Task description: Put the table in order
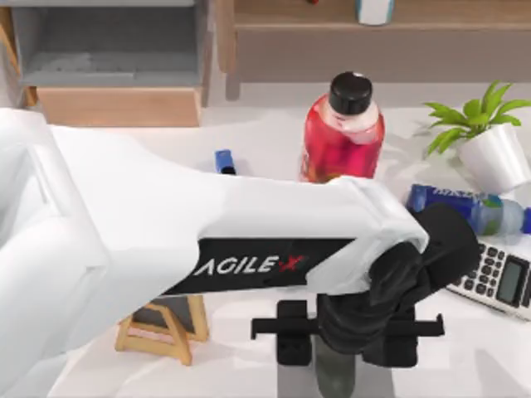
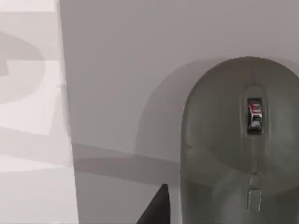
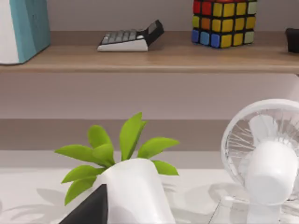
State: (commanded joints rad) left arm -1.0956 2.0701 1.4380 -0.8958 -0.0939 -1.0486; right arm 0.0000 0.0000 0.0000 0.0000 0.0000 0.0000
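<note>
My left arm reaches across the white table (image 1: 257, 137) from the left. Its gripper (image 1: 340, 348) hangs open near the front edge, fingers spread to either side of a dark grey mouse (image 1: 335, 377). The left wrist view looks straight down on the mouse (image 2: 243, 149), which lies on a grey mouse pad (image 2: 140, 70), with one black fingertip (image 2: 156, 211) just beside it and apart from it. Bare table (image 2: 28, 93) borders the pad. One dark fingertip (image 3: 88, 210) of my right gripper shows in the right wrist view, near the potted plant (image 3: 133, 191).
Behind the left gripper stand a red bottle (image 1: 342, 133), a lying blue bottle (image 1: 469, 207), a calculator (image 1: 498, 278) and the potted plant (image 1: 489, 141). A small wooden easel board (image 1: 162, 327) sits under the arm. A shelf and drawer unit (image 1: 108, 58) lines the back. A white fan (image 3: 266, 158) stands beside the plant.
</note>
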